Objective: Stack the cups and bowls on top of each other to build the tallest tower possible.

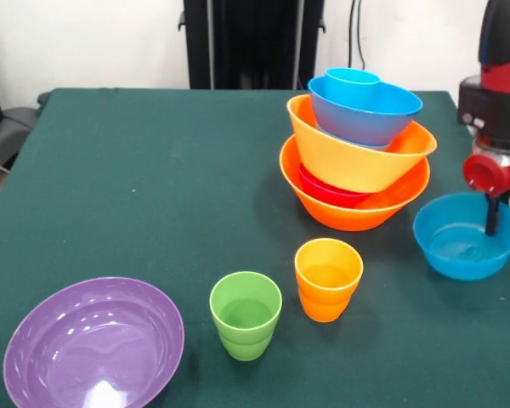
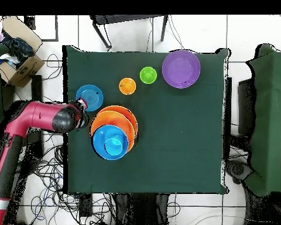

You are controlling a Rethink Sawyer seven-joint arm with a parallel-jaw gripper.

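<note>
- Fingers (image 1: 493, 223) down over the rim of a blue bowl (image 1: 459, 242), at its right side; one dark finger visible, tip near or on the bowl's floor.
- Spread of the fingers: cannot tell, and likewise whether the rim is pinched.
- Arm (image 2: 40, 117) red and black, entering over the surface's edge.
- Tower (image 1: 357, 144) just left of the fingers, close beside the blue bowl without clearly touching it: large orange bowl at the base, small red bowl inside, second orange bowl tilted on that, large blue bowl next, smaller light-blue piece on top, bowl or cup not clear.
- Orange cup (image 1: 327, 279) upright, left of the fingers and nearer the front edge, apart from bowl and tower.
- Green cup (image 1: 246, 314) upright, farther left still, just beside the orange cup, not touching.
- Purple bowl (image 1: 93, 344) farthest from the fingers, upright at the front left corner of the green surface (image 1: 136, 187).
- Overhead: tower (image 2: 113, 133) right beside the arm's end, blue bowl (image 2: 89, 96) next to it.
</note>
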